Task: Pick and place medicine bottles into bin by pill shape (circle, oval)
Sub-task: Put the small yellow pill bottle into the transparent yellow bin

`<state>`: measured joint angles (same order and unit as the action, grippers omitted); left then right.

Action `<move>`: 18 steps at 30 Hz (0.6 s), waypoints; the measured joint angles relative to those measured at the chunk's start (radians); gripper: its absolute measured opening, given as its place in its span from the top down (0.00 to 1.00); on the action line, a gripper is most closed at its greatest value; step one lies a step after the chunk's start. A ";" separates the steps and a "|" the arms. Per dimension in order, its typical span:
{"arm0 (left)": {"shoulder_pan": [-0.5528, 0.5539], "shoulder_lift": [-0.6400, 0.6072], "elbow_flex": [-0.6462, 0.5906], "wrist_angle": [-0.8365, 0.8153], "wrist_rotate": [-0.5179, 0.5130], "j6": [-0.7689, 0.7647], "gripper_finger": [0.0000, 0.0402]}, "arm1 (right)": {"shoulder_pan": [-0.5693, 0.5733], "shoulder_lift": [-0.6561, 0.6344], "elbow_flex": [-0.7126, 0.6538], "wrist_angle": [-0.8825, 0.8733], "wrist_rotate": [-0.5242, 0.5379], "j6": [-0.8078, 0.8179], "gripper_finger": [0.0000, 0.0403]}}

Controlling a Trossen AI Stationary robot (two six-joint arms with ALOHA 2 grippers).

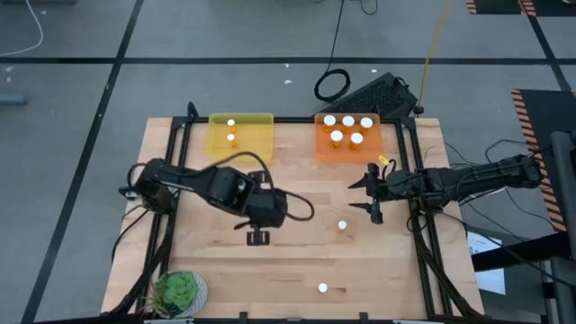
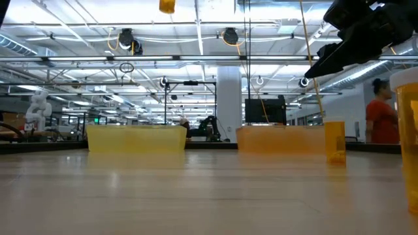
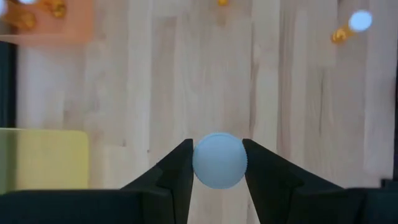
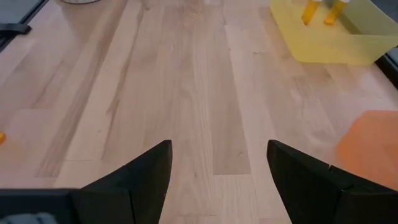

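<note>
No legible text, labels, brands, numbers or signs found in any view. The bottle caps, both bins and the table surface carry no readable markings.

The left end effector point(image 3: 219, 180) clamps a white-capped medicine bottle point(image 3: 219, 160) above the wooden table point(image 3: 186, 74).

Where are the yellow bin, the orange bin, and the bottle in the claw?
yellow bin point(image 1: 256, 135): high view, bare floor.
orange bin point(image 1: 324, 144): high view, bare corner.
held bottle point(image 3: 219, 160): left wrist view, white cap.

Table point(image 1: 297, 261): pale wood planks, smooth matt. Bins point(image 1: 240, 135): translucent plastic. Bottle cap point(image 3: 219, 160): matt white plastic. Fingers point(image 4: 140, 174): matt black.
</note>
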<state>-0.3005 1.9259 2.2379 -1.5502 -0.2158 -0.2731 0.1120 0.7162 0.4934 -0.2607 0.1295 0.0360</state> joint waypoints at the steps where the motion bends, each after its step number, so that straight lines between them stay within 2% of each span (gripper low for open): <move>1: 0.001 -0.011 0.008 -0.005 -0.003 0.000 0.67 | 0.001 0.000 0.000 -0.004 0.000 0.005 0.37; 10: 0.009 -0.121 0.018 -0.022 -0.125 -0.002 0.67 | 0.001 0.000 0.000 -0.006 -0.002 0.023 0.37; 18: 0.112 -0.163 0.017 -0.021 -0.127 0.133 0.67 | 0.001 0.000 0.000 -0.006 -0.003 0.024 0.37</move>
<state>-0.1883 1.7627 2.2551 -1.5711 -0.3428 -0.1404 0.1131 0.7166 0.4934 -0.2664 0.1268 0.0597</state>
